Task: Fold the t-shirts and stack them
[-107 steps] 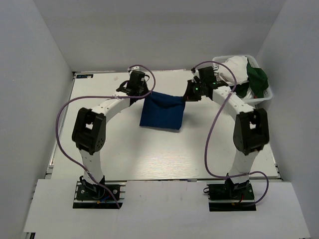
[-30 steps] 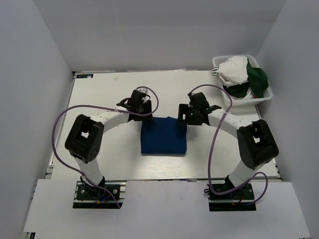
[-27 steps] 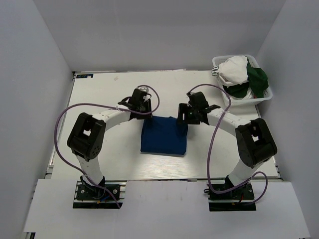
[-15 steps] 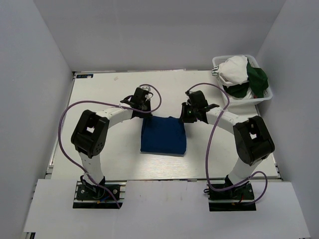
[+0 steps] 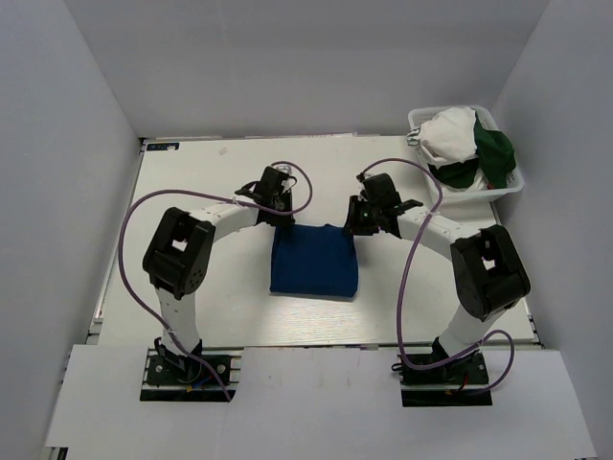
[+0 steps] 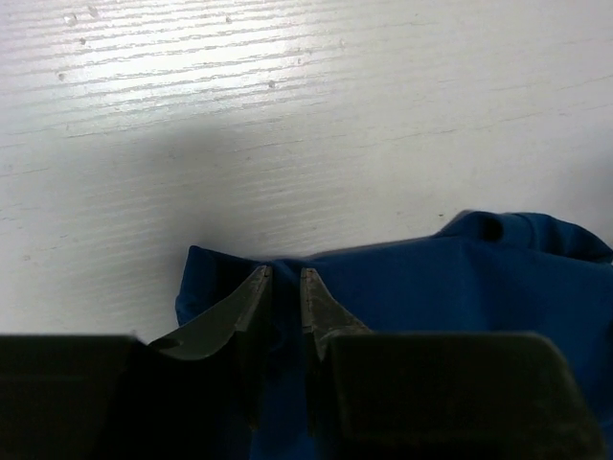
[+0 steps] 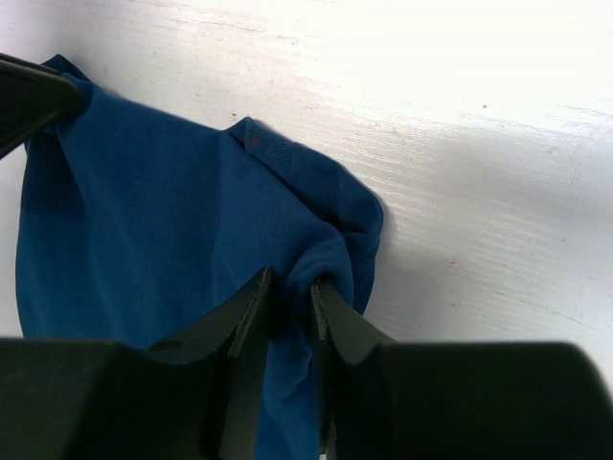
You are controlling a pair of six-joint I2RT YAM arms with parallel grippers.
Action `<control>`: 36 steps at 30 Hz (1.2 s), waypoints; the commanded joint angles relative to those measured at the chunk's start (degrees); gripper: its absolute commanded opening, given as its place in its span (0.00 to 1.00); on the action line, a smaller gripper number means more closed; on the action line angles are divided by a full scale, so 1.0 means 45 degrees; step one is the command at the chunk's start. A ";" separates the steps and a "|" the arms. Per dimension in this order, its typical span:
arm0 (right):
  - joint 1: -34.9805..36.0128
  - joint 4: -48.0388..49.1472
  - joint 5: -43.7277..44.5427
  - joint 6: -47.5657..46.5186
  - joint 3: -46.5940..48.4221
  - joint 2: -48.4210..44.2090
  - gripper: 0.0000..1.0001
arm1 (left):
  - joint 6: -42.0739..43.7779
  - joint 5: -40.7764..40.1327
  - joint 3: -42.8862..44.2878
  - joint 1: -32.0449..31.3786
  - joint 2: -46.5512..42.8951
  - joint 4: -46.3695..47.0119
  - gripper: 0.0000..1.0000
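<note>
I'm pinching the folded royal blue cotton t-shirt (image 5: 314, 261) at its far corners, left gripper (image 6: 283, 287) and right gripper (image 7: 292, 287) each clamping cloth, with the shirt's body lying toward me.

Comes to one blue t-shirt (image 5: 314, 261) on the one table (image 5: 220, 307), plus one dark green t-shirt (image 5: 495, 153) and a white bundle (image 5: 450, 134), its pieces impossible to count apart, in the single basket (image 5: 501, 194). Adds up to two arms (image 5: 177, 257) with two purple cables (image 5: 122, 251) and two grippers: one left gripper (image 5: 280, 207), one right gripper (image 5: 356, 222).
</note>
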 commanded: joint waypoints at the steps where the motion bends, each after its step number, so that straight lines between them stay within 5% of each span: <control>1: -0.0058 0.0182 0.0205 -0.0096 -0.0034 -0.0489 0.28 | 0.0070 -0.0053 0.0658 0.0022 0.0243 -0.0274 0.29; 3: -0.0077 0.0182 0.0244 -0.0116 -0.0054 -0.0547 0.28 | 0.0070 -0.0056 0.0777 0.0022 0.0244 -0.0393 0.26; 6: -0.0097 0.0221 0.0263 -0.0058 -0.0112 -0.0664 0.14 | 0.0070 -0.0056 0.0777 0.0022 0.0109 -0.0393 0.00; 10: -0.0077 0.0338 0.0107 -0.0175 -0.0210 -0.1229 0.00 | 0.0383 0.0568 0.0213 0.0022 -0.1272 0.0152 0.00; 16: 0.0020 0.0359 -0.0244 -0.0409 -0.0250 -0.2148 0.00 | 0.0500 0.1642 -0.1311 0.0022 -0.3932 0.1110 0.00; 22: -0.0018 0.0767 -0.0693 -0.0448 -0.0542 -0.2579 0.00 | 0.0189 0.0650 -0.2542 0.0022 -0.5965 0.1228 0.00; 28: -0.0116 0.1158 -0.0596 -0.0487 -0.0171 -0.1448 0.00 | -0.0320 -0.1184 -0.2778 0.0333 -0.5325 0.0761 0.00; 36: -0.0526 0.1549 -0.0303 -0.0176 0.1410 0.1794 0.00 | -0.1081 -0.3161 -0.0514 0.0919 -0.1732 -0.0079 0.00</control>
